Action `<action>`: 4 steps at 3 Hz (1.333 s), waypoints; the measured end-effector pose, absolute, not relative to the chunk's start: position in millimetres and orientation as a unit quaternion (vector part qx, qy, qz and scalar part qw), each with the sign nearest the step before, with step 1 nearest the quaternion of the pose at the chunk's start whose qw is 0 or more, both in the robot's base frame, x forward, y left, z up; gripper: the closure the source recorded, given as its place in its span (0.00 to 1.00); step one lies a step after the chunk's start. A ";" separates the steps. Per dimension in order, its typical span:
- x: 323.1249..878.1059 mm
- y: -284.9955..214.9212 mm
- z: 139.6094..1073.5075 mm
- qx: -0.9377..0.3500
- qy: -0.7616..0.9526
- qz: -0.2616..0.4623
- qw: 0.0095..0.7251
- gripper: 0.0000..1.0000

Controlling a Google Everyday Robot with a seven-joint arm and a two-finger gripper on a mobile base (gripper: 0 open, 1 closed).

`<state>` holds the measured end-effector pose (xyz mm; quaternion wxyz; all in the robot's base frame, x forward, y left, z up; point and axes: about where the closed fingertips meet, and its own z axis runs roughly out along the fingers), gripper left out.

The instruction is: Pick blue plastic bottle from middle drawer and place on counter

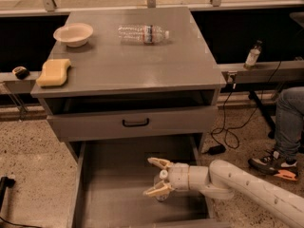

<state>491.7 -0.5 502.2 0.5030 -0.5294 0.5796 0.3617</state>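
The middle drawer [118, 194] is pulled out at the bottom of the view, and its grey floor shows. My gripper [148, 176] reaches into it from the right, low over the floor at its right half. The fingers are spread apart with a clear plastic bottle between them. Its faint clear rounded end shows just under the lower finger. The counter [137, 61] is the grey top of the cabinet, above and behind.
On the counter lie a clear bottle with a red-and-blue label band [142, 33], a cream bowl [73, 34] and a yellow sponge [54, 72]. A shut drawer front with a black handle [135, 123] sits above the open drawer. A person's leg [287, 122] is at the right.
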 end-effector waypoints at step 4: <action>473.0 -48.6 583.5 -0.456 0.576 0.341 0.586 1.00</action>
